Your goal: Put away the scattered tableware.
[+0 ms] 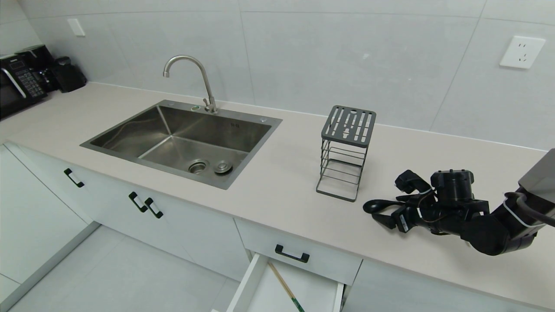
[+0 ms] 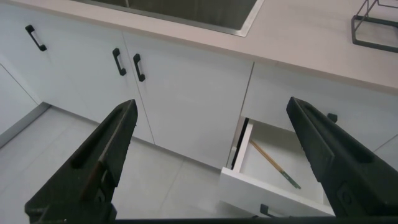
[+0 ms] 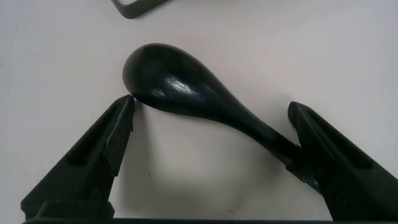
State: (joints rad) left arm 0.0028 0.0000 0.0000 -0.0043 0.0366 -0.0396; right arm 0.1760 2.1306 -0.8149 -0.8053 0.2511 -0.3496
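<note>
A black spoon (image 3: 186, 81) lies on the beige counter (image 1: 282, 182), its bowl (image 1: 373, 206) pointing toward the sink. My right gripper (image 1: 396, 200) is low over the counter and open, with the spoon between its fingers (image 3: 106, 155); the bowl's edge is at one fingertip and the handle runs to the other. Below the counter a white drawer (image 1: 318, 294) stands pulled out, holding a wooden chopstick (image 1: 284, 286) with a green tip. My left gripper (image 2: 210, 106) hangs open and empty in front of the cabinets, facing the drawer (image 2: 298, 193) and the chopstick (image 2: 273, 163).
A dark wire utensil rack (image 1: 347, 151) stands on the counter just left of the spoon. A steel sink (image 1: 182, 138) with a faucet (image 1: 204, 82) sits farther left. Black appliances (image 1: 26, 78) occupy the far left corner. Cabinet doors with black handles (image 2: 127, 62) line the front.
</note>
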